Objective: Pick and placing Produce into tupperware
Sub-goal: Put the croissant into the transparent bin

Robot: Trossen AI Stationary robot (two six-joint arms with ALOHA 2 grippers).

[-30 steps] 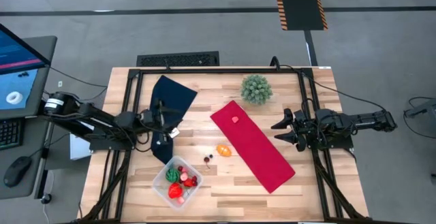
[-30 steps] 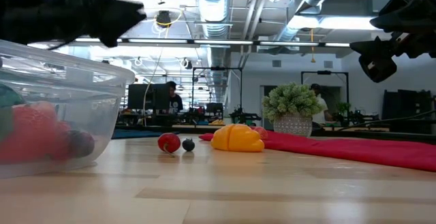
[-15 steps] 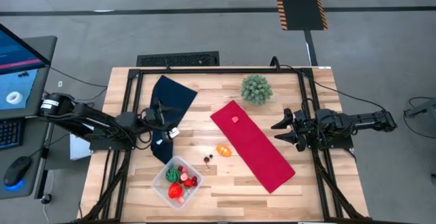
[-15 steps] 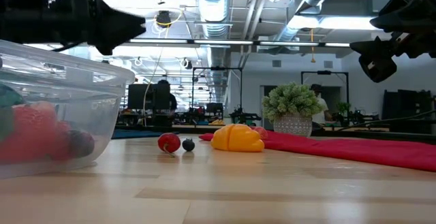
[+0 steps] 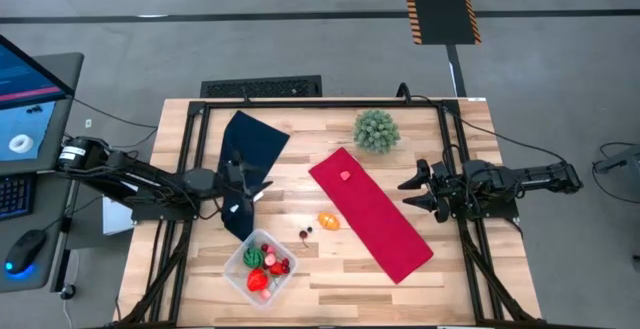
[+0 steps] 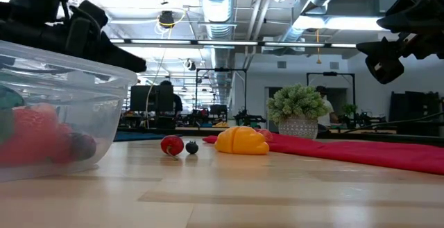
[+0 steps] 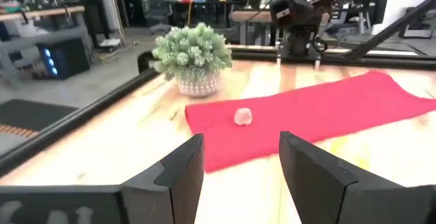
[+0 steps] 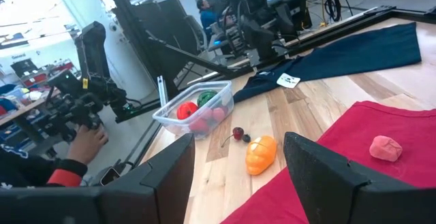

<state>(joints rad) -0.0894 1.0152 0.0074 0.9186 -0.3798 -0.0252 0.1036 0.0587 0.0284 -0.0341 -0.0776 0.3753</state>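
Note:
The clear tupperware [image 5: 260, 267] stands near the table's near edge with several red and green produce pieces in it. On the bare wood lie an orange piece [image 5: 328, 221] and a cherry with a dark berry [image 5: 306, 234]. A pink piece [image 5: 345, 177] rests on the red cloth [image 5: 370, 214]. My left gripper [image 5: 245, 184] hovers open over the dark blue cloth [image 5: 248, 149], pointing toward the pink piece [image 7: 243, 117]. My right gripper [image 5: 415, 194] waits open at the red cloth's right edge. Its wrist view shows the tupperware [image 8: 194, 108] and the orange piece [image 8: 261, 153].
A spiky green plant ball [image 5: 376, 130] in a pot stands near the far edge. Black rails run along the table's left and right sides. A person's hand [image 8: 88, 139] with a red sleeve shows beyond the table. Bare wood lies right of the tupperware.
My left arm has reached a little farther toward the table's right, over the blue cloth, and its gripper has come lower in the low view. The right arm and all produce have stayed where they were.

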